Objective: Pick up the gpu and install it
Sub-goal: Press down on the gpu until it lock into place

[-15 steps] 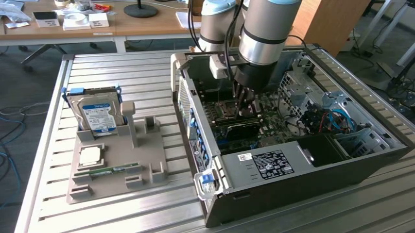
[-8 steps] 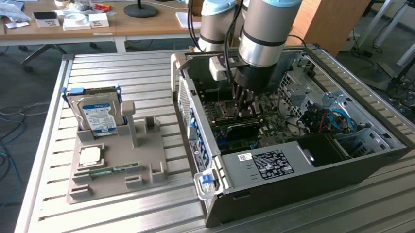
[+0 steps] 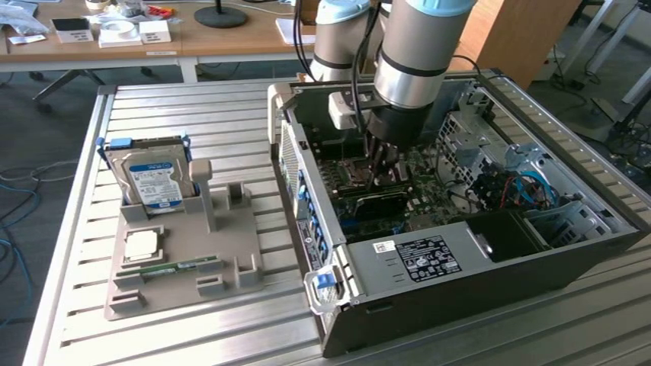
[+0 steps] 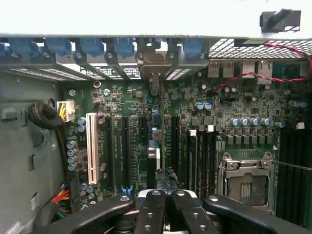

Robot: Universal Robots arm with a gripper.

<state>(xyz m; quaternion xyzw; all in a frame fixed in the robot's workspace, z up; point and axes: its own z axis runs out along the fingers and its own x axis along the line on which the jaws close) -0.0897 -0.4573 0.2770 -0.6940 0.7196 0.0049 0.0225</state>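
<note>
Case walls (image 3: 336, 221) hem end effector (image 3: 385, 164); slots (image 4: 122, 146) free

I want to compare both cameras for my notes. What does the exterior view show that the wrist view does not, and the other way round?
Exterior view alone: the hard drive upright in a grey holder, a RAM stick lying there, and the arm reaching into the open computer case.

Wrist view alone: the white expansion slot.

Both: the shut gripper above the motherboard.
</note>
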